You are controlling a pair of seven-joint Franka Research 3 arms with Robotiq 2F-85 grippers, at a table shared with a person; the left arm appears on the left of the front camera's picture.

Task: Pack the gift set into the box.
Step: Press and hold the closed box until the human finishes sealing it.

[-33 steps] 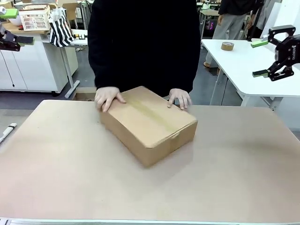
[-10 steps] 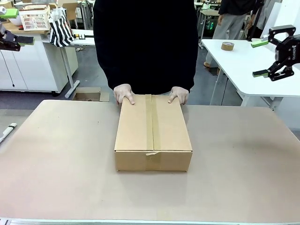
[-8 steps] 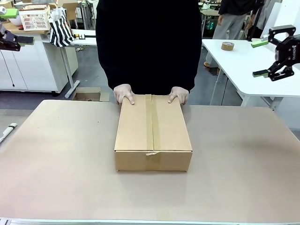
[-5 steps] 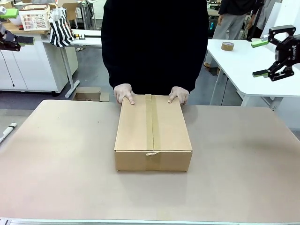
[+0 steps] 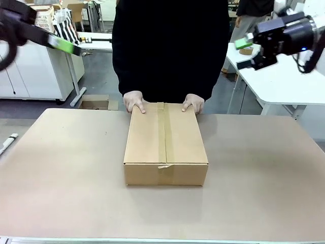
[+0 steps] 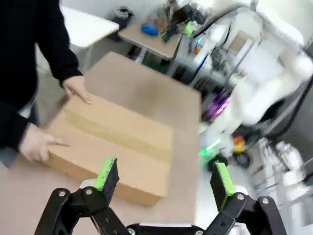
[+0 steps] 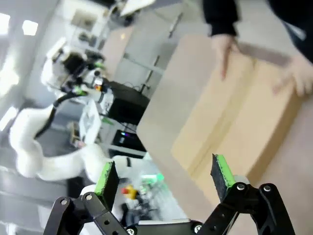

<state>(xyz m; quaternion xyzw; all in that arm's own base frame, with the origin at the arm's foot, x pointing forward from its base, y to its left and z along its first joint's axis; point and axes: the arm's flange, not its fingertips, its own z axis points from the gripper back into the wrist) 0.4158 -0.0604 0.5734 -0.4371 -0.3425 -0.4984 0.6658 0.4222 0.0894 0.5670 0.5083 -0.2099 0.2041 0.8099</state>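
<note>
The box [image 5: 165,140] lies shut in the middle of the table, a strip of tape running down its lid. A person holds its far edge with the left hand [image 5: 134,101] and the right hand [image 5: 194,103]. The gift set is hidden from view. My left gripper [image 5: 61,44] hangs blurred high at the far left, well above the table. My right gripper [image 5: 246,52] hangs high at the far right. In the left wrist view the left gripper [image 6: 164,178] is open, well to the side of the box [image 6: 112,142]. The right gripper [image 7: 164,176] is open too, the box [image 7: 234,122] beyond it.
A white side table [image 5: 274,81] stands beyond the right corner. A small white object [image 5: 7,142] lies at the table's left edge. An open carton [image 5: 96,104] sits on the floor behind the table. Bare tabletop [image 5: 61,178] surrounds the box.
The person turned the box square to the table and has held it still since. In the last half second both arms swung inward from the picture's edges, still high up.
</note>
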